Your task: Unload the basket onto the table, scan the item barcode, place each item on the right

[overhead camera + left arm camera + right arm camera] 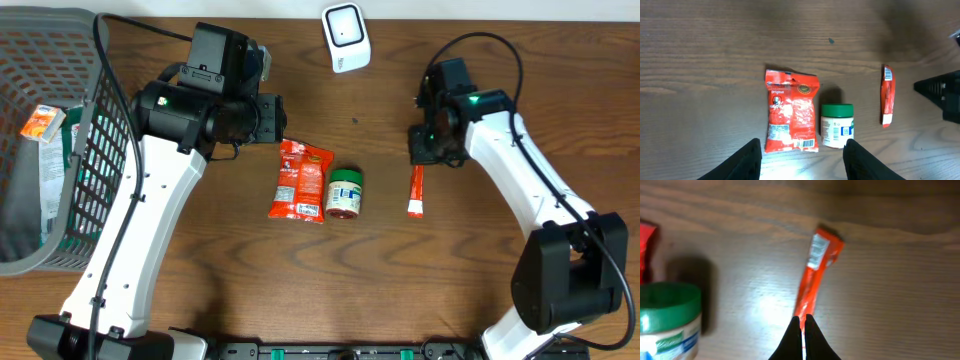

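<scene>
Red stick packet (415, 191) lies on the worktop (480, 310), right of the jar (345, 193). The right gripper (801, 320) has jaws together at its far end. The left gripper (802, 147) has jaws apart.

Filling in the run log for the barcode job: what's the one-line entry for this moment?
left end effector: open, empty, near red snack bag | right end effector: shut, over red stick packet | scanner: untouched

Grey mesh basket (40, 20) far left; wooden table (400, 290).
</scene>
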Tool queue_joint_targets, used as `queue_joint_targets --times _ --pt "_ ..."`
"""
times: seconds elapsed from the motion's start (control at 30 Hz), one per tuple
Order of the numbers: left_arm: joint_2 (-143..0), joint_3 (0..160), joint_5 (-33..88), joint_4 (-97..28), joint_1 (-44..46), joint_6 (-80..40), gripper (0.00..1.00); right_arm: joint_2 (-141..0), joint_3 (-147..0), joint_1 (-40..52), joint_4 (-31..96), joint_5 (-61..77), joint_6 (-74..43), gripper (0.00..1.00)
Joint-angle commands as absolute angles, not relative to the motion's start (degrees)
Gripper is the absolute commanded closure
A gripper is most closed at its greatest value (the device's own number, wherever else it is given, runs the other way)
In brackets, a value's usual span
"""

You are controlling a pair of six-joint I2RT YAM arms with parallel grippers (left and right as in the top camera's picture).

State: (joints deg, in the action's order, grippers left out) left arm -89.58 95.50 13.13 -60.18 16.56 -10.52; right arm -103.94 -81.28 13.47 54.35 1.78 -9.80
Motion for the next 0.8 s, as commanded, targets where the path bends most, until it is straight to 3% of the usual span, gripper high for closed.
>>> queue_joint_targets --times 0.0,0.77 --pt "-89.9 95.4 12.4 -60.5 16.4 -10.8 0.47 -105.3 -76.7 13.0 51.2 0.0 -10.3 0.99" --pt "-89.9 95.4 12.4 -60.6 16.4 -10.8 0.47 -105.3 -56.8 13.0 27.2 -0.1 -11.8 0.99"
